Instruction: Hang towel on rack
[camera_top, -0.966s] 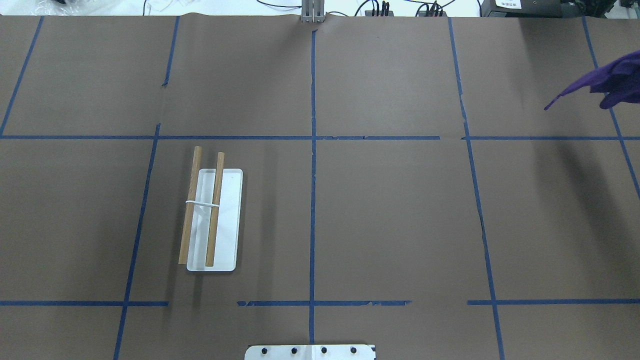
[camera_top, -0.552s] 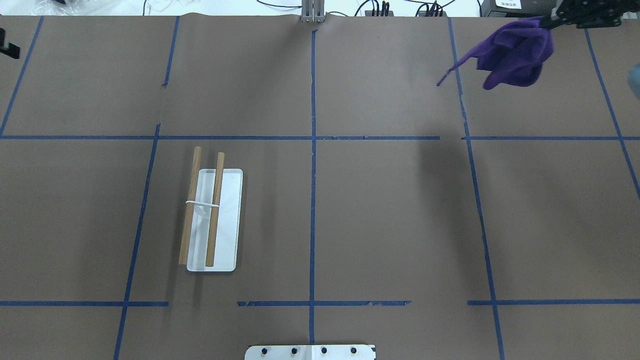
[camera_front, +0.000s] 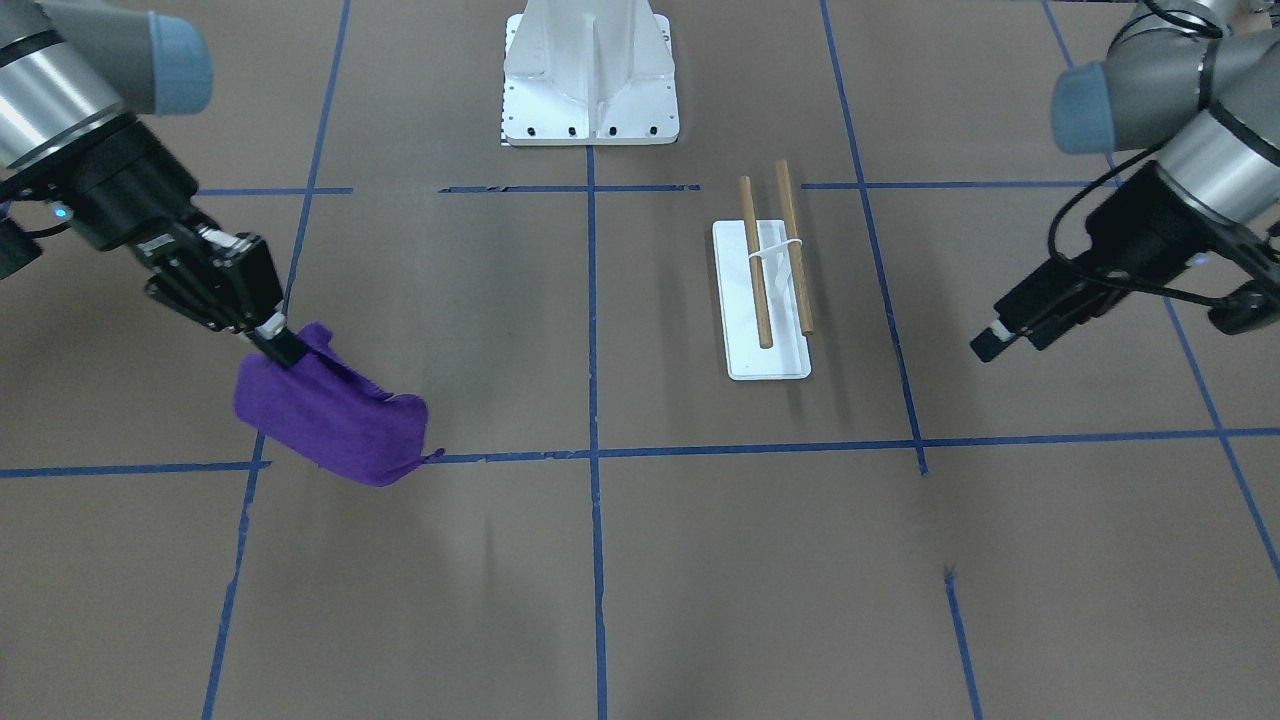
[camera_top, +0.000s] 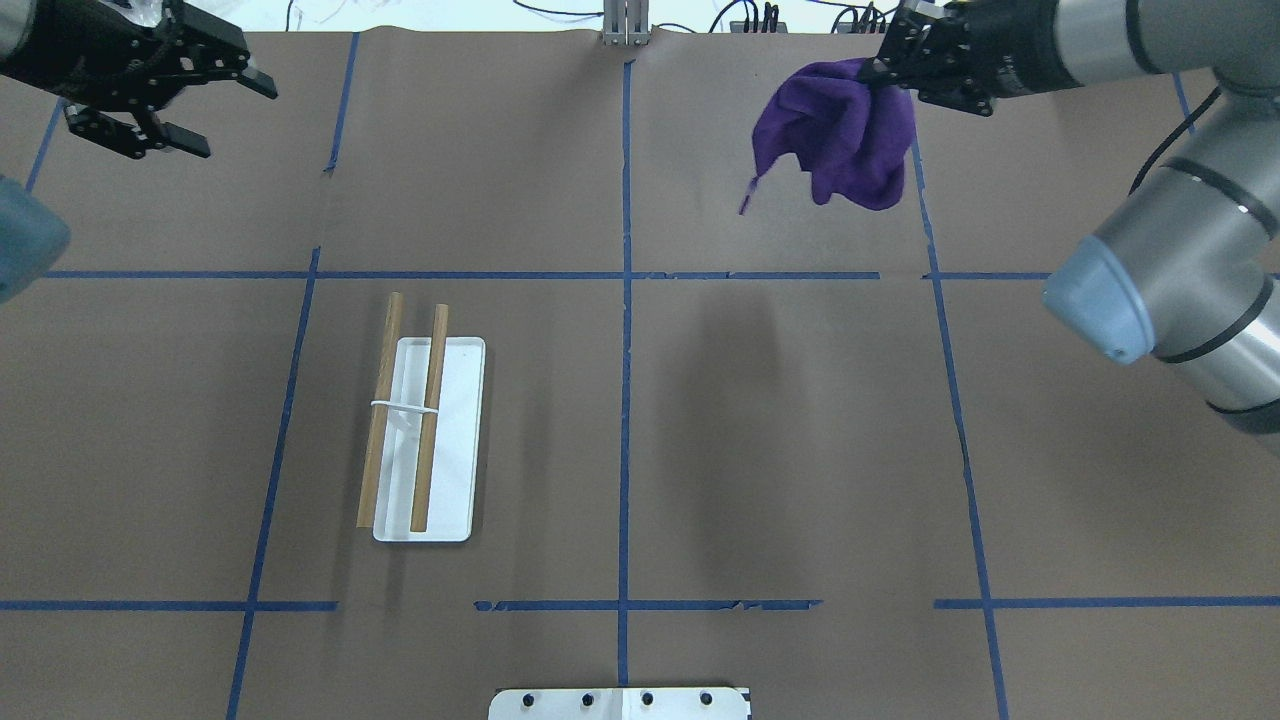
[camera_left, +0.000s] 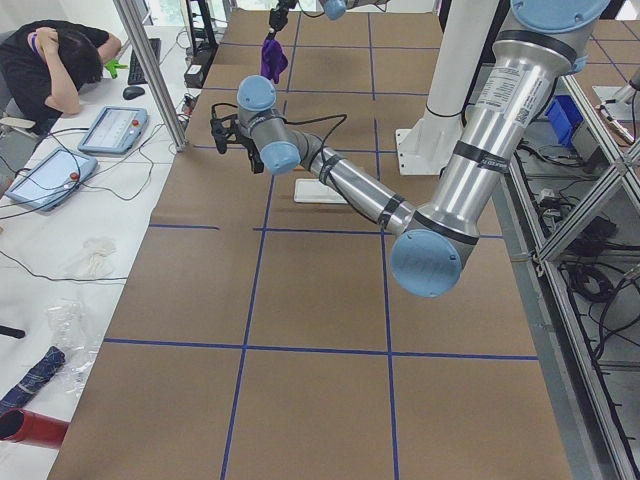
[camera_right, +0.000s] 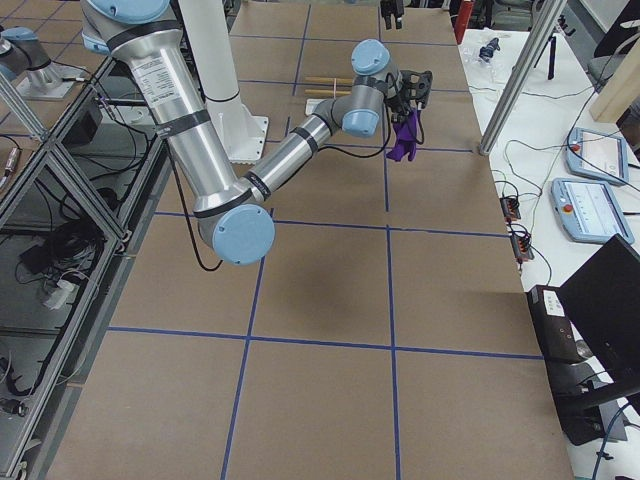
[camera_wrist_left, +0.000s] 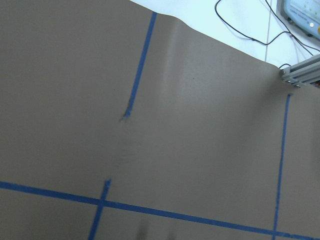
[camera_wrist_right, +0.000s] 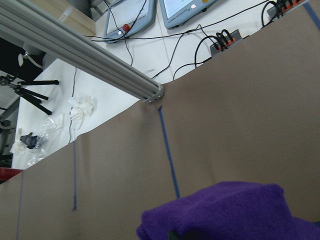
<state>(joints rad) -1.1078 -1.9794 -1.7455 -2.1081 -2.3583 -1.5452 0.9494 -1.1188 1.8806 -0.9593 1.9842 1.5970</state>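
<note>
1. Right gripper (camera_top: 885, 72): the fingers are closed on one edge of the towel (camera_top: 845, 140). The towel hangs clear of the table (camera_top: 800, 450), directly below and just beyond the fingertips. An edge pinch probably lets the cloth fall under its own weight, ready for draping.
2. Towel orientation: bunched, not spread. Its long axis runs from the pinch point downward and toward the left gripper's side. The loose thread (camera_top: 748, 195) trails from the low corner, the end farthest from the holding fingers.
3. Left gripper (camera_top: 232, 120): the fingers are spread with nothing between them. It is held above the table's far edge, well apart from the towel. It is judged to be either waiting to take a second edge or keeping clear.
4. Rack (camera_top: 455, 450): it stands on the table, well apart from both sets of fingers, on the left gripper's side. Its two dowels (camera_top: 430, 420) lie parallel, with long axes running toward and away from the robot. The towel would therefore best cross them at right angles.
</note>
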